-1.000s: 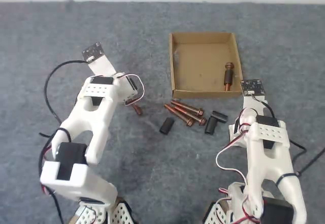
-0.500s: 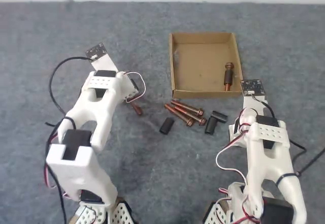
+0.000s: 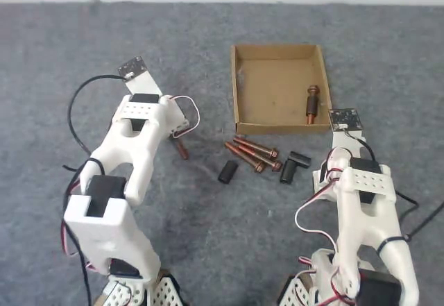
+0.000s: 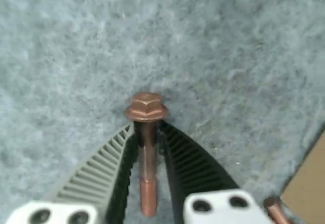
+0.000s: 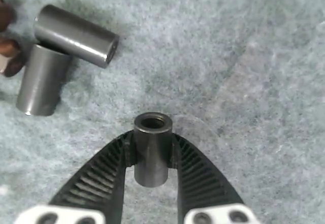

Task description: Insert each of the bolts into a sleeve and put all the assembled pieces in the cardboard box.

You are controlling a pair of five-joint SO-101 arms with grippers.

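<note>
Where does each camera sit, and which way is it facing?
High view: fixed overhead, looking down on left arm, right arm, cardboard box, loose bolts.
Left wrist view: on the left wrist, looking along the left gripper, shut on a bolt.
Right wrist view: on the right wrist, looking along the right gripper, shut on a sleeve.
Shared: right wrist and high views show the two touching sleeves.

No legible text, no labels, numbers or signs, cardboard box point(image 3: 277, 51) plain (unprinted walls)

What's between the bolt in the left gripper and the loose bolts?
Just bare carpet, as the high view shows, between the held bolt and the loose bolts.
</note>
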